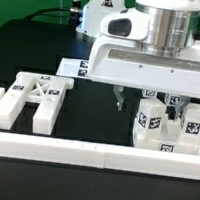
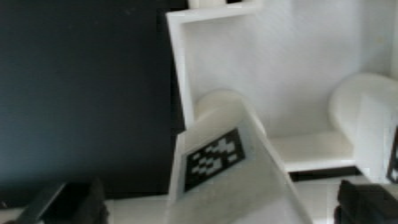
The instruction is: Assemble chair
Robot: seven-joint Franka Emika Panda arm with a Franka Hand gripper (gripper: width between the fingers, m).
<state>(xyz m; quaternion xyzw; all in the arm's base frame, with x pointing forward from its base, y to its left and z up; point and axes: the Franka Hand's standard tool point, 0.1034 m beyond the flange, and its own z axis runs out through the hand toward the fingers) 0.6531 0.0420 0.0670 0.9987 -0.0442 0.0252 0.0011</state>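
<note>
My gripper (image 1: 143, 101) hangs open over the chair parts on the exterior view's right. There, white tagged upright pieces (image 1: 151, 119) (image 1: 193, 123) stand on a white block (image 1: 168, 144). In the wrist view my gripper (image 2: 226, 205) straddles a slanted white piece with a tag (image 2: 219, 155). A dark fingertip shows on each side (image 2: 71, 205), with a gap to the piece on both sides. A flat white panel (image 2: 267, 70) lies beyond it. The X-braced frame (image 1: 33, 95) lies flat on the exterior view's left, away from my gripper.
The long low white border rail (image 1: 92, 153) runs along the front of the black table. The marker board (image 1: 74, 67) lies at the back, behind the frame. The robot's base (image 1: 98, 12) stands at the back.
</note>
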